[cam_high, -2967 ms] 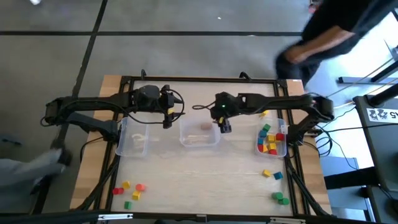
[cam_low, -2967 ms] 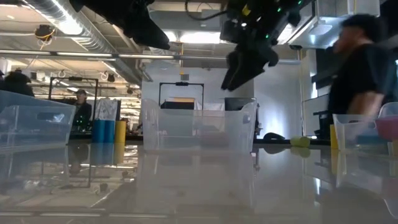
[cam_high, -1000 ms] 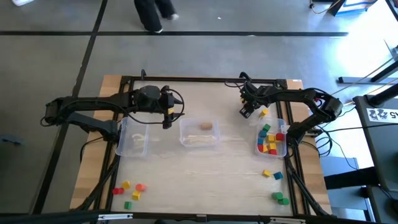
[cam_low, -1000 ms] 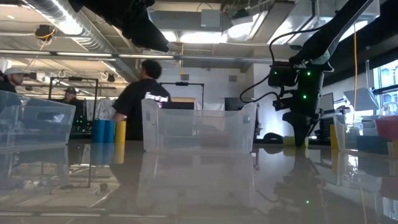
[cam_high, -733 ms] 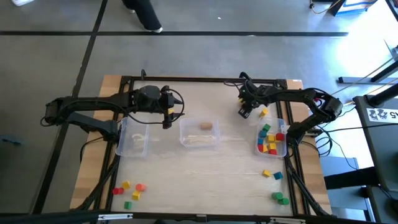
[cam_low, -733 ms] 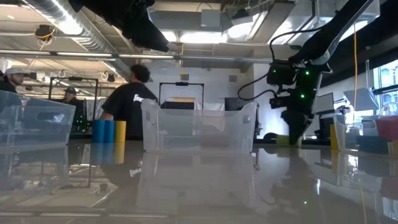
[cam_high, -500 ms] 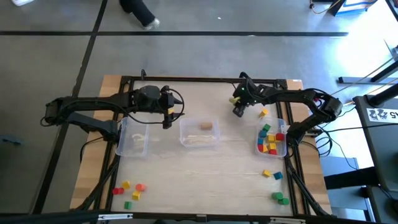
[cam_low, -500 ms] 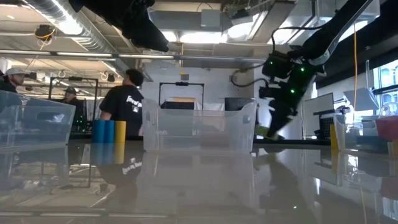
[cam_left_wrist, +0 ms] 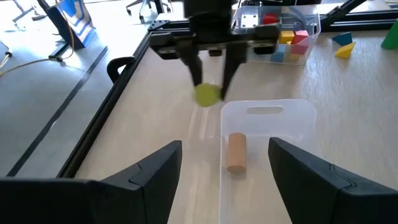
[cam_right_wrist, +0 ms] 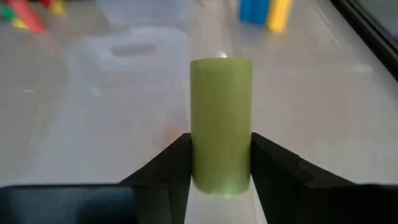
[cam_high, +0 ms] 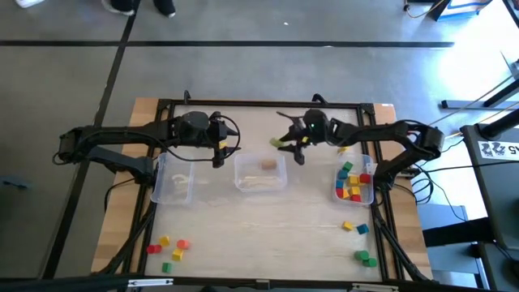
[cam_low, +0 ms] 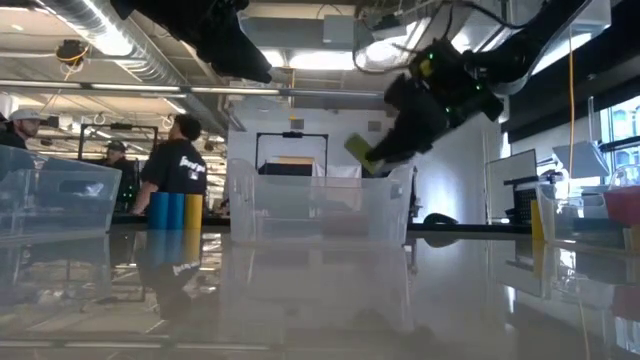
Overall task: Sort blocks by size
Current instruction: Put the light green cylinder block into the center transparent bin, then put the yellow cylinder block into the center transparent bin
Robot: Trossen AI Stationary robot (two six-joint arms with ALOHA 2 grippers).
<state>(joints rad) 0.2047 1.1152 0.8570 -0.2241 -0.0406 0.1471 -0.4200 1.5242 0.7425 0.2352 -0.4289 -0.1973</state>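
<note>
While your left gripper (cam_high: 219,154) hung with its fingers spread wide and nothing between them above the table, between the left clear plastic bin (cam_high: 173,180) and the middle clear plastic bin (cam_high: 260,173), your right gripper (cam_right_wrist: 221,163) pinched a light green wooden cylinder (cam_right_wrist: 221,123) between its two fingers. You held that cylinder in the air just beside the middle bin's far right corner. A tan wooden cylinder (cam_left_wrist: 236,151) lay inside the middle bin. Small coloured wooden blocks (cam_high: 353,183) filled the right clear plastic bin (cam_high: 371,197), and others lay loose near both front corners of the pale wooden table (cam_high: 268,235).
</note>
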